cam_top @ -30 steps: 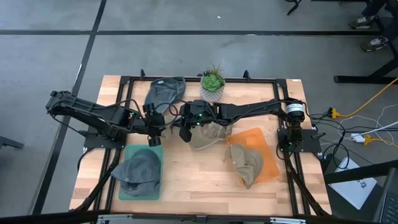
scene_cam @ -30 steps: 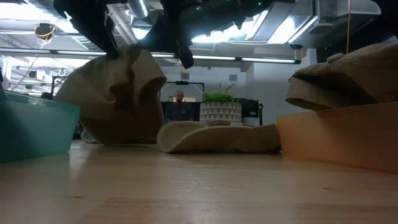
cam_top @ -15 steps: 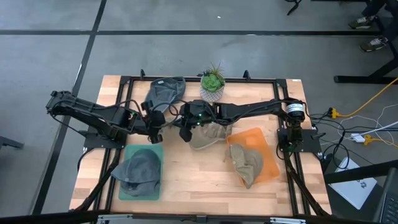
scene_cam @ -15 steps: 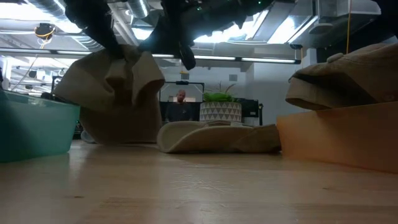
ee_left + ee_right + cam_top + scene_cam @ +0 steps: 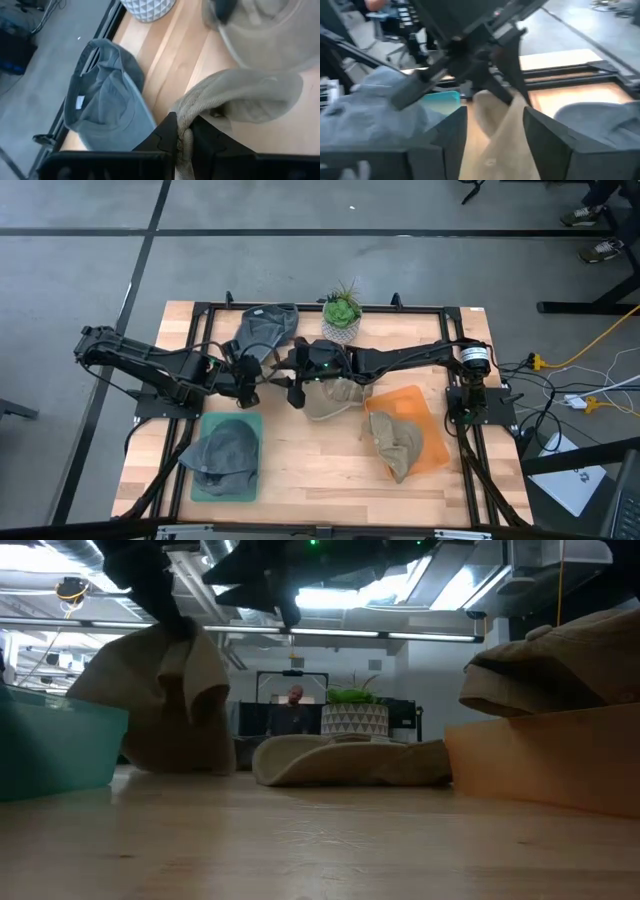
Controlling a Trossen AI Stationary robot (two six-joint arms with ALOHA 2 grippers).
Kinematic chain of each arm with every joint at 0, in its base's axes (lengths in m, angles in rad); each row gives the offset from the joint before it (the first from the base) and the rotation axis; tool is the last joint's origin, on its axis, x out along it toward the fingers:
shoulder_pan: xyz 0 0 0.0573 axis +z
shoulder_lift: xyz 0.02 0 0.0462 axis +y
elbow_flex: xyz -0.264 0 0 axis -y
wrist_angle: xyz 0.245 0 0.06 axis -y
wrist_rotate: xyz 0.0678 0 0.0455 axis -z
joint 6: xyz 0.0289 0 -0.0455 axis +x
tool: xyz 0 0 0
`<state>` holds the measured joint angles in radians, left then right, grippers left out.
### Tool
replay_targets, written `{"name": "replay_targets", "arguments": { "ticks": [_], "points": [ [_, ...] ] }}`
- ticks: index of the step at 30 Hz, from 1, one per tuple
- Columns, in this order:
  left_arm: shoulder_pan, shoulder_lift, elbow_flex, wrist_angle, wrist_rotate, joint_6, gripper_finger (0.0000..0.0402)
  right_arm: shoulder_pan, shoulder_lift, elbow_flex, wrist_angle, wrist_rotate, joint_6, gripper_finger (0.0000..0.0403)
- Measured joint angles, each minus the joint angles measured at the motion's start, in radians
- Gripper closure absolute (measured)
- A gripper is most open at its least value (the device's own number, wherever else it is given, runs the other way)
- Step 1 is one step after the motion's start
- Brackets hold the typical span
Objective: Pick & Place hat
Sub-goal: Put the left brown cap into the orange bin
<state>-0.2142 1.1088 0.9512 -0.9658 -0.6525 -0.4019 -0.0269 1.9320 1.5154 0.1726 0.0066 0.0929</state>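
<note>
Hat [image 5: 240, 92], a tan one, hangs pinched by a fold of its fabric in the left gripper [image 5: 181, 142], whose jaws are shut tight on the cloth, so the rest droops toward the bench [image 5: 310, 470]. It is held up near the middle of the bench, just beside the teal bin [image 5: 250, 425], likely for dropping there or handing clear. The right gripper [image 5: 492, 137] sits just beside it with jaws spread wide and nothing held; the tan cloth shows between its fingers, which suggests a handover, with the left arm now carrying the load alone.

Counting hats: five in all. The held tan one, a tan hat [image 5: 335, 398] lying flat mid-bench, a grey one [image 5: 225, 452] in the teal bin, a tan one [image 5: 395, 442] in the orange bin [image 5: 415, 402], and a grey one [image 5: 265, 328] at the far edge beside the plant [image 5: 342, 315]. Two bins, one plant.
</note>
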Motion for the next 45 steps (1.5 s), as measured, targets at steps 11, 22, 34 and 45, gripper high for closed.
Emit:
{"name": "replay_targets", "arguments": {
  "ticks": [11, 22, 34, 45],
  "points": [
    [0.001, 0.0, 0.0, 0.117, -0.013, -0.007, 0.0379, 0.033, 0.0, 0.0, -0.031, 0.17, -0.058, 0.0194],
    [0.015, 0.0, 0.0, 0.158, -0.031, -0.06, 0.0378, 0.072, 0.0, 0.0, -0.07, 0.32, -0.08, 0.0194],
    [0.016, 0.0, 0.0, 0.214, 0.024, -0.059, 0.0378, 0.072, 0.0, 0.0, -0.111, 0.47, -0.018, 0.0233],
    [0.011, 0.0, 0.0, 0.203, 0.026, -0.051, 0.0365, 0.072, 0.0, 0.0, -0.115, 0.397, -0.018, 0.0392]
  ]
}}
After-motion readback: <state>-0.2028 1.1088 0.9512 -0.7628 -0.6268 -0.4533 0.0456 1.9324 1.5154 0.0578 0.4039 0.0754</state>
